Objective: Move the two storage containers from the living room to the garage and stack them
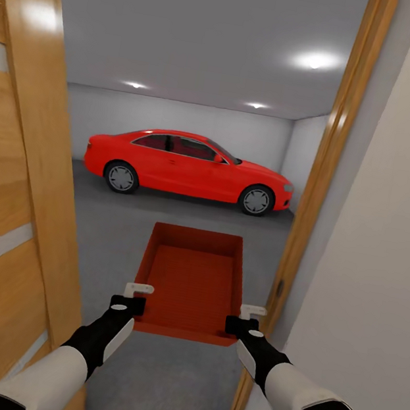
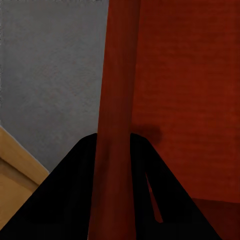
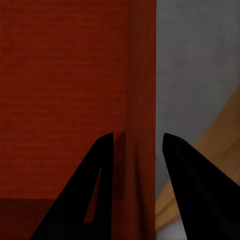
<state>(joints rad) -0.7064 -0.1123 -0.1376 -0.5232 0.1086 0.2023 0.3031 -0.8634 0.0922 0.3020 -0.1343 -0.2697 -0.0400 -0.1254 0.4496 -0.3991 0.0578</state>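
1. We stand in a doorway and look from the head camera into the garage (image 1: 202, 64), a bare room with pale grey walls and small ceiling lights.
2. We hold one open red-orange bin (image 1: 192, 283) out in front of us at the threshold, above the dark grey floor (image 1: 155, 383). Its long side points away from us and its inside holds nothing.
3. Our left pincer (image 1: 139, 296) grips the near left corner of the bin. In the left wrist view, the left pincer (image 2: 114, 145) has its two dark fingers (image 2: 75, 185) closed against either side of the bin's upright wall (image 2: 117, 75), one finger inside the bin and one outside.
4. Our right pincer (image 1: 247, 319) sits at the near right corner of the bin. In the right wrist view, the right pincer (image 3: 138, 142) straddles the bin's wall (image 3: 142, 65). The inner finger stands a little off the wall; the outer finger (image 3: 187, 180) looks to sit a sliver off it, and we cannot tell whether it touches.
5. A wooden door (image 1: 6, 198) with pale horizontal strips stands open at our left, close to the left arm.
6. A wooden door frame (image 1: 318, 184) rises at our right, with a plain white wall (image 1: 388, 229) beside it.
7. A red car (image 1: 188, 167) is parked side-on at the far end of the garage, well beyond the bin, its nose pointing to our right.
8. The grey floor runs from under the bin all the way to the car.
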